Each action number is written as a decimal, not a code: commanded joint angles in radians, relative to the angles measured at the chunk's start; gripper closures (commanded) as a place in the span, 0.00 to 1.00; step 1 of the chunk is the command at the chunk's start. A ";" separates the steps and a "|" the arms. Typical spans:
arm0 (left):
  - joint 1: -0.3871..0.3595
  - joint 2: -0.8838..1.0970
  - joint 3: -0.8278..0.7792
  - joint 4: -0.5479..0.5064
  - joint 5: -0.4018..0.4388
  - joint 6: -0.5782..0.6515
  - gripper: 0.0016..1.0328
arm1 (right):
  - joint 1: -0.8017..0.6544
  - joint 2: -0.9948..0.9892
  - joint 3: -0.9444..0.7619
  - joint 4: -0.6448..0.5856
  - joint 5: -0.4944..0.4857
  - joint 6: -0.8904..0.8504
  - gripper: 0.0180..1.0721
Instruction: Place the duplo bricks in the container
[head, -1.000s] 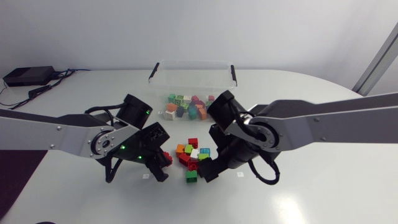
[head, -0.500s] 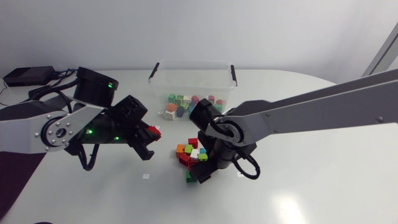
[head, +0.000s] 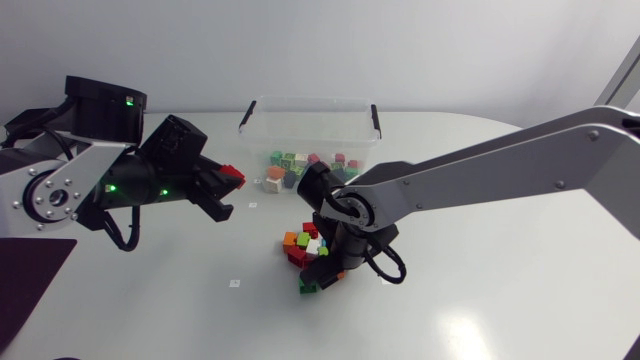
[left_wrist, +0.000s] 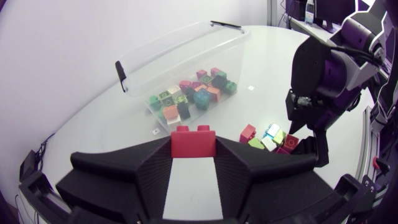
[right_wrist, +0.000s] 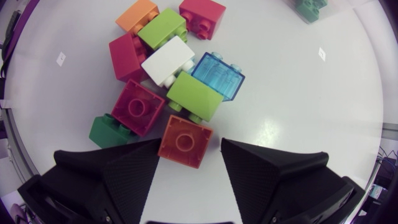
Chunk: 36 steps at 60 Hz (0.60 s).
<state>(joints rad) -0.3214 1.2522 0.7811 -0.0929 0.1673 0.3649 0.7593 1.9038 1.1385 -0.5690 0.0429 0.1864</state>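
While your left gripper clamps a red brick left of centre, your right gripper hangs over the loose bricks.
Your right jaws stand wide, with an orange brick lying ungripped between them. The clear container, at the upper middle of the frame, holds other bricks; the red brick is apart from it, to its left.
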 joint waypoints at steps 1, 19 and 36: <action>0.008 -0.016 0.033 0.025 0.011 -0.030 0.80 | 0.000 0.029 0.017 -0.003 0.011 0.021 0.44; 0.025 0.047 0.106 0.107 0.012 -0.067 0.80 | -0.005 -0.014 -0.023 0.029 0.028 0.025 0.78; 0.016 0.191 0.221 0.196 0.012 -0.112 0.80 | -0.057 -0.163 -0.082 0.012 0.032 0.019 0.79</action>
<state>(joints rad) -0.3031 1.3891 0.9459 0.0772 0.1753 0.2874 0.7231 1.7947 1.0821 -0.5476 0.0616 0.1905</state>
